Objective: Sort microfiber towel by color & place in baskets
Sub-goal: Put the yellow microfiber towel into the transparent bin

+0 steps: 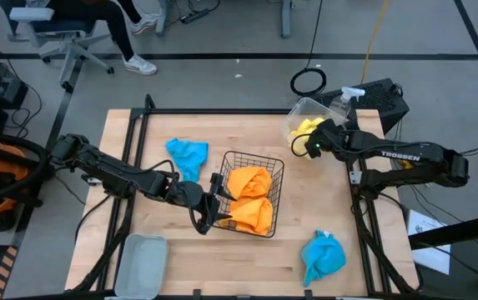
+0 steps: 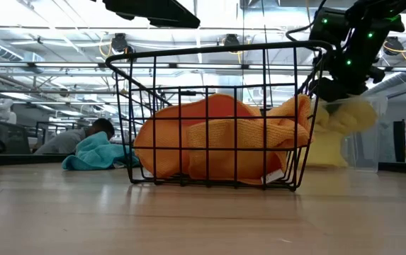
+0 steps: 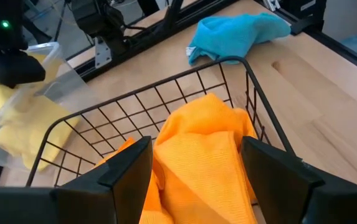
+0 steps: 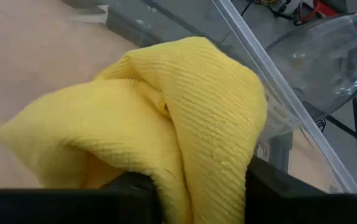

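A black wire basket [image 1: 274, 171] stands mid-table with two orange towels [image 1: 249, 200] inside. My left gripper [image 1: 211, 202] is open at the basket's left side, its fingers standing apart on either side of the nearer orange towel [image 3: 197, 168]. My right gripper [image 1: 307, 145] is shut on a yellow towel [image 4: 166, 124] at the clear tub [image 1: 299, 112] at the far right. One teal towel [image 1: 188, 155] lies left of the basket and another [image 1: 322, 257] lies at the near right. The pale tray [image 1: 142, 265] sits at the near left. My right gripper pinches a bunched fold of the yellow towel [image 4: 197, 174] between its two fingers, several layers thick. The towel bulges out ahead of the fingers. It sits in the clear tub's open mouth [image 2: 362, 117]; whether it rests on the tub I cannot tell.
A clear spray bottle [image 1: 352, 95] stands just behind the tub, next to a black box. A black frame rail [image 1: 138, 142] runs along the table's left side and another [image 1: 364, 217] along the right. A person sits on a chair beyond the far left corner.
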{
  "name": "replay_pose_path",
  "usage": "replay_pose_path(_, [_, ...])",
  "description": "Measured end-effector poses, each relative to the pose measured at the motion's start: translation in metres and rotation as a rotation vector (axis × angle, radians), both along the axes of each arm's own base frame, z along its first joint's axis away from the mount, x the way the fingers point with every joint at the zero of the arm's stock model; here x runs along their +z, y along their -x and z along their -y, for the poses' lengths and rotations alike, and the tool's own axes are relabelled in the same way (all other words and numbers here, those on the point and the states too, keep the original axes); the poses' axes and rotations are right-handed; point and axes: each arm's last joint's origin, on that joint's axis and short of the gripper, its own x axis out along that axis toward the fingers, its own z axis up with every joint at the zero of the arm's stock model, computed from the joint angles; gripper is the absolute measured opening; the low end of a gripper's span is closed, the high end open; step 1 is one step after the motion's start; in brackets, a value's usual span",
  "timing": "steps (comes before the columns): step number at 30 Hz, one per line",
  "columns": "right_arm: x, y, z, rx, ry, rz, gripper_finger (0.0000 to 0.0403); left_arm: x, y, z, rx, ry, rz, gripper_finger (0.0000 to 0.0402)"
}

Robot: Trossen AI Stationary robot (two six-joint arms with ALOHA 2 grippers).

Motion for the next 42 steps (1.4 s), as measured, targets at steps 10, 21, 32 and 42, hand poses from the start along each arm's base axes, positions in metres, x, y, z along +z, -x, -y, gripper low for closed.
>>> replay_pose_path(10, [0.000, 0.004, -0.002, -0.019, -0.013, 0.002, 0.0219, 0.000, 0.000, 0.000, 0.000, 0.000, 0.000, 0.0251])
replay_pose_path(21, [0.036, -0.007, -0.010, 0.069, -0.020, 0.106, 0.0233, -0.003, 0.001, 0.000, 0.000, -0.010, -0.030, 0.0251])
replay_pose_path(32, [0.036, -0.004, -0.012, 0.086, -0.104, 0.097, 0.0080, -0.003, 0.002, -0.001, -0.001, -0.015, -0.039, 0.0251])
replay_pose_path(42, [0.051, -0.015, -0.007, 0.124, -0.059, 0.255, 0.0020, -0.004, 0.002, -0.001, -0.020, -0.055, -0.038, 0.0251])
